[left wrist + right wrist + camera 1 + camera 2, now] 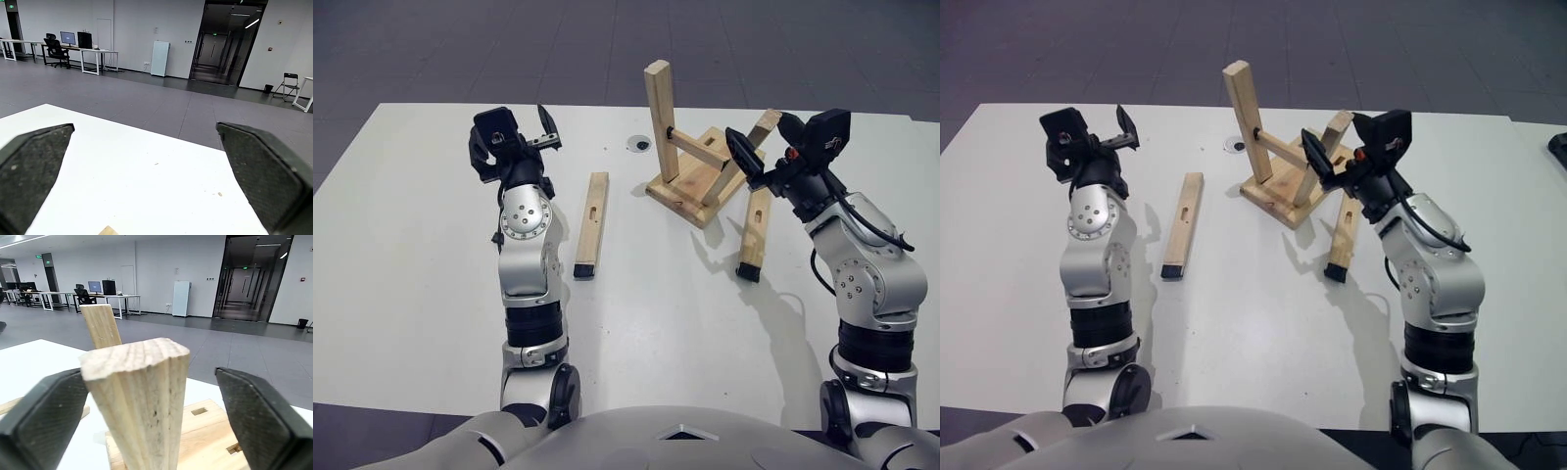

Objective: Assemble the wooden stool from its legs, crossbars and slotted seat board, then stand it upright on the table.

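Found two legs lying flat and unfitted on the table point(411, 294). Noted the loose leg point(591, 225) just to the inner side of the left gripper point(517, 140), near it but not touching. Noted the second loose leg point(755, 233) directly below the right gripper point(759, 147), also untouched.

Recorded left gripper raised above the table, fingers spread wide, nothing between them. Recorded right gripper spread wide as well, straddling the top of the tilted leg point(142, 396). Seen from the right wrist: one pad point(44, 416) against or just beside the wood, the other pad point(259, 416) well apart. Not counted as a grasp.

Beyond and inward of the right gripper, found the seat point(690, 191) face down on the table with the tilted leg and an upright leg point(661, 117) rising from it. Noted one crossbar point(697, 147) joining those two. Unable to tell whether the tilted leg is fully seated in its slot.

Judged roughly half done: two legs and one crossbar in place. Left to do: square the tilted leg, fit both loose legs and any further crossbars, turn the stool over onto its feet.
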Robot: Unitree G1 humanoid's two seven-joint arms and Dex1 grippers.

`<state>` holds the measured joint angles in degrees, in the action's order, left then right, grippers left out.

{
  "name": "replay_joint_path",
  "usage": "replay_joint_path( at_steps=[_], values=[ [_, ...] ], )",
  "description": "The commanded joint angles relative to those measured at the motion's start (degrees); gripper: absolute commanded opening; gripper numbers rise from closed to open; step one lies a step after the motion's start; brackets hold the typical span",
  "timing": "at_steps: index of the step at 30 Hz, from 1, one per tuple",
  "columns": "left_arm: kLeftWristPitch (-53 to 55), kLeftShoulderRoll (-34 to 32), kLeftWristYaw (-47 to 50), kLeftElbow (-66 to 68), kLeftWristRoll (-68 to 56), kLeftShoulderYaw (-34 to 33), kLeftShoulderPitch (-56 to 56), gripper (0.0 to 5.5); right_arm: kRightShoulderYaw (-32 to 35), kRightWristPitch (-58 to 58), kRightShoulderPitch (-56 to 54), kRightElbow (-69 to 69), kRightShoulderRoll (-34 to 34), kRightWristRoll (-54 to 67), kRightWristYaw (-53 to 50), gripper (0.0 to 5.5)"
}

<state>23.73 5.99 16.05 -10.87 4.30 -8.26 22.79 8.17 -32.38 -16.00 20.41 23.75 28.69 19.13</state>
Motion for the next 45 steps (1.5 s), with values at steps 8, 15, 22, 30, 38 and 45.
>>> replay_joint_path(
  at_steps=[8,15,22,30,38,45],
  values=[
    [-0.01,-0.15,0.07,0.95,-0.21,0.37,0.2,5.4,0.63,-0.49,-0.07,0.69,4.1,5.33,11.9,2.56],
    [0.01,-0.81,-0.7,1.69,-0.24,0.62,0.71,5.4,-0.01,0.83,-0.47,-0.91,17.11,9.38,35.75,2.12],
    [0.65,-2.09,-2.31,2.06,-0.21,0.85,1.33,5.4,-1.66,6.13,-5.56,-10.49,26.04,4.98,49.38,2.06],
    [1.03,-2.43,-2.32,1.51,0.03,1.01,0.97,5.4,10.41,-4.59,-13.56,-8.2,24.07,23.21,42.35,3.43],
    [0.59,-1.65,-0.98,1.14,-0.03,0.79,0.7,5.4,9.23,-13.27,-6.76,10.96,14.0,49.44,14.82,4.59],
    [0.27,-1.24,-0.51,1.62,-0.19,0.91,0.89,5.4,0.52,-14.79,-1.75,10.09,16.25,38.2,12.26,5.37]
  ],
)
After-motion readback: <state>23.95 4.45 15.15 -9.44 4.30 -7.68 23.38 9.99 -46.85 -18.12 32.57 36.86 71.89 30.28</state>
